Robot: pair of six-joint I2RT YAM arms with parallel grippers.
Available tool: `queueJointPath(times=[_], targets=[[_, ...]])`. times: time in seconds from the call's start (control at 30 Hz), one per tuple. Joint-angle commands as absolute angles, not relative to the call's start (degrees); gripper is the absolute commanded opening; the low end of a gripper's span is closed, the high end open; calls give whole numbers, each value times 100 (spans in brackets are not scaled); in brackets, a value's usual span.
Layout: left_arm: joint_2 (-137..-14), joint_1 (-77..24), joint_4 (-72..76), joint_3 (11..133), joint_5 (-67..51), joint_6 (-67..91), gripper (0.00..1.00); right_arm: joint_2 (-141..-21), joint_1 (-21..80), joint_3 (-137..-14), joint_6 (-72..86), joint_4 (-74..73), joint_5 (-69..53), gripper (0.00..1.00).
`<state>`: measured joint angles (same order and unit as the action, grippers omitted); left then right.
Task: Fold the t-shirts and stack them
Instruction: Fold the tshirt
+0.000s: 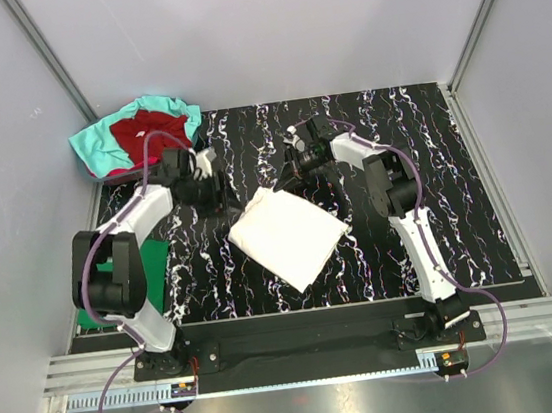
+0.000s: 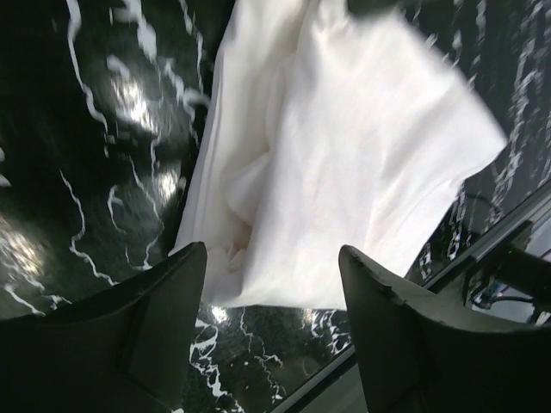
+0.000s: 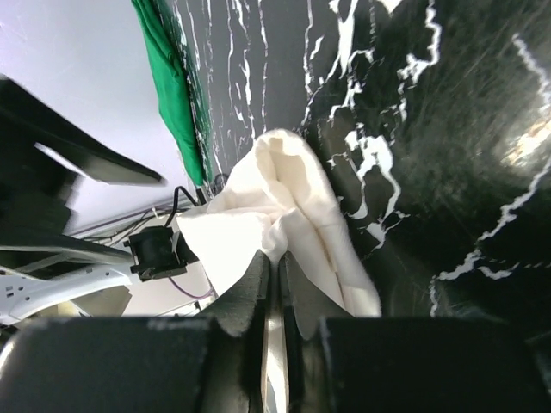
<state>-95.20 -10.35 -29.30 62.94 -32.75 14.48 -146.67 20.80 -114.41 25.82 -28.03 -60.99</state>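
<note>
mid-table i see the white shirt (image 1: pixel 288 235) folded, table (image 1: pixel 436 197) showing all round its edges. left claw (image 2: pixel 271 258) gapes empty by the far-left edge; right claw (image 3: pixel 274 262) is closed at the far corner, grip unclear.

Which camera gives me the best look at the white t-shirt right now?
Top external: it shows the whole white t-shirt, folded, in the middle of the table. Left wrist shows only a blurred part of it beyond the open left end effector. Right wrist shows one bunched corner running into the closed right end effector.
</note>
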Motion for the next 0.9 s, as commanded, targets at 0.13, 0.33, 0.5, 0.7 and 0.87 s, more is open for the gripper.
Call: queueJointPath(times=[0.13,0.33,0.5,0.7,0.87], targets=[[-10897,-1089,-1995,8199,-3437,2214,50,-13878,2109,-11312,2663,-2532,-6267,10],[-11794,-1502,-2171,9087,-2690,2110,23,-13878,2118,-11285,2795,-2391,-6346,10],[-12145,-1643,-2258,9202,-2725,2179,6,-13948,2118,-11268,2812,-2356,-6372,10],[-12655,-1705,-2417,9369,-2514,2258,0,-14001,2127,-11153,2856,-2215,-6434,9],[-12928,-1714,-2645,9422,-2171,2373,0,-14027,2162,-11293,2944,-2109,-6521,9]])
